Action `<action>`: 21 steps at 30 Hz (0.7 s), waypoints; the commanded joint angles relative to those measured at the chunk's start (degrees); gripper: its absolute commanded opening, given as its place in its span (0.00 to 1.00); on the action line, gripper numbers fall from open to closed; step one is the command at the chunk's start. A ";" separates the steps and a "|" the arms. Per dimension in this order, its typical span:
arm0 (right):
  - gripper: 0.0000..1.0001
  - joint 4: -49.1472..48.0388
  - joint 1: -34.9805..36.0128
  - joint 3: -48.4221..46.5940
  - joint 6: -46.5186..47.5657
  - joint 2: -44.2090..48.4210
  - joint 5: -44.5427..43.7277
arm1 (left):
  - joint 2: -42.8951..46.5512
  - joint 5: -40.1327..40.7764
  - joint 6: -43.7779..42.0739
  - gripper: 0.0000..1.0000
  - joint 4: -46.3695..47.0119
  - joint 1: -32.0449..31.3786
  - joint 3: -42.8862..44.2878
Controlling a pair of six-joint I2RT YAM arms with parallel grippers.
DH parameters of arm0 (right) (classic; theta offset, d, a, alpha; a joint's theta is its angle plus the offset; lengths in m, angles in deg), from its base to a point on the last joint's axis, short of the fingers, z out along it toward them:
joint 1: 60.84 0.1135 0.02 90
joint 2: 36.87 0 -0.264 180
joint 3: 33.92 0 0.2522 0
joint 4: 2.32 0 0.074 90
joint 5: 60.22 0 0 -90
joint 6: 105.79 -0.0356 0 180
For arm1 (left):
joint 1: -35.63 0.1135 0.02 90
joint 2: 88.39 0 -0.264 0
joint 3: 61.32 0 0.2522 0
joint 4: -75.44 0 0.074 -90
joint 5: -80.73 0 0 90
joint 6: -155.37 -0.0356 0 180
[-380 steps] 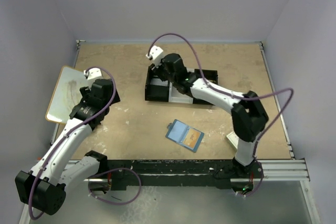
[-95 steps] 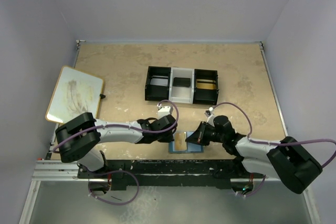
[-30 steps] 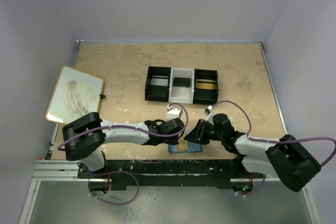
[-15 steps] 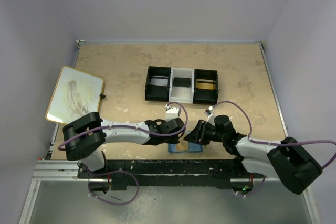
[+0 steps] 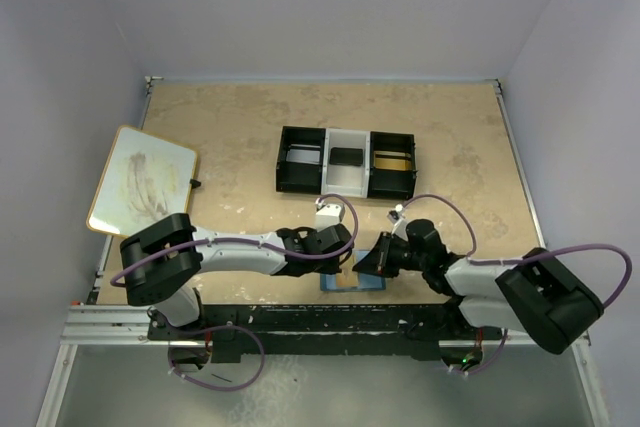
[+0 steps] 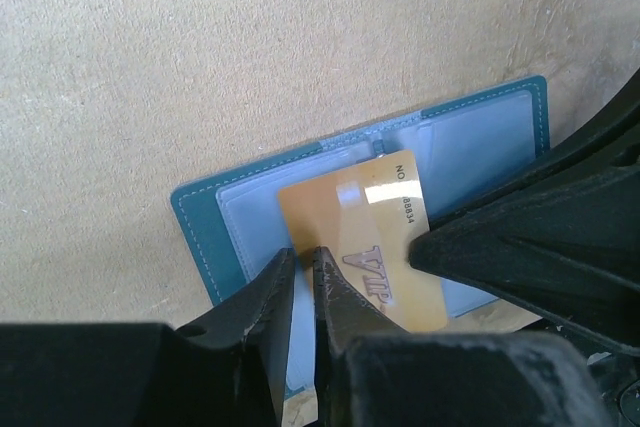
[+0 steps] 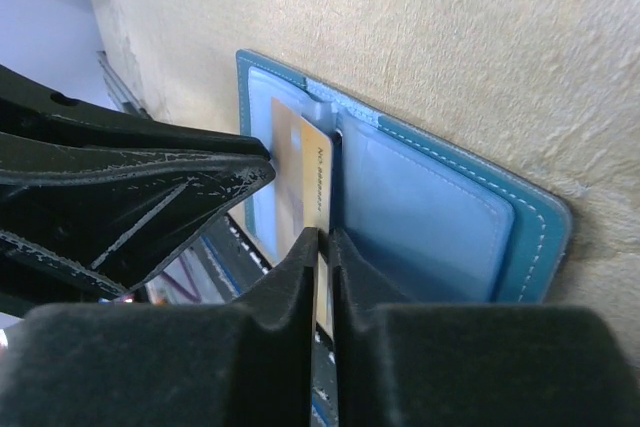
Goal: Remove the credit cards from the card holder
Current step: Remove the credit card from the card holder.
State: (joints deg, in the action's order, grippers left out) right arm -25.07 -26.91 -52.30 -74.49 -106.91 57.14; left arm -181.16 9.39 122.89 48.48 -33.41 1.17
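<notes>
The card holder (image 6: 200, 215), a blue bifold, lies open at the table's near edge (image 5: 352, 282) between both grippers. A gold-yellow credit card (image 6: 365, 237) marked VIP sticks partly out of its pale blue pocket. In the right wrist view my right gripper (image 7: 322, 239) is shut on that card's (image 7: 300, 172) long edge, beside the holder's right half (image 7: 430, 217). My left gripper (image 6: 305, 257) is shut to a thin slit. Its tips press on the holder's left pocket at the card's corner. No other card shows.
A black-and-white compartment tray (image 5: 346, 162) stands at mid-table beyond the grippers. A white board (image 5: 140, 179) lies at the left edge. The black rail of the arm bases (image 5: 300, 322) runs just below the card holder.
My right gripper has closed on the gold card's edge. The left jaws closed from nearly wide open to a thin slit. Both arms moved down and across to the card holder.
</notes>
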 commanded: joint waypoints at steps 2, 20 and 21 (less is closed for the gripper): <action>0.00 0.85 -0.25 -0.04 -2.00 0.08 0.58 | -0.43 0.46 0.51 0.09 -0.41 -0.35 -0.75; 0.28 2.18 -0.27 0.51 -0.22 4.52 1.17 | -1.24 -0.50 -0.38 0.04 2.38 -0.44 -2.01; 0.29 0.68 -0.26 0.47 -0.80 3.35 1.51 | -1.39 -0.62 -0.49 0.04 2.42 -0.41 -2.08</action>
State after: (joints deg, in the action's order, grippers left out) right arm -17.99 -27.11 -51.03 -76.76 -99.26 54.97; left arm -181.36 9.82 123.24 50.82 -33.51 0.10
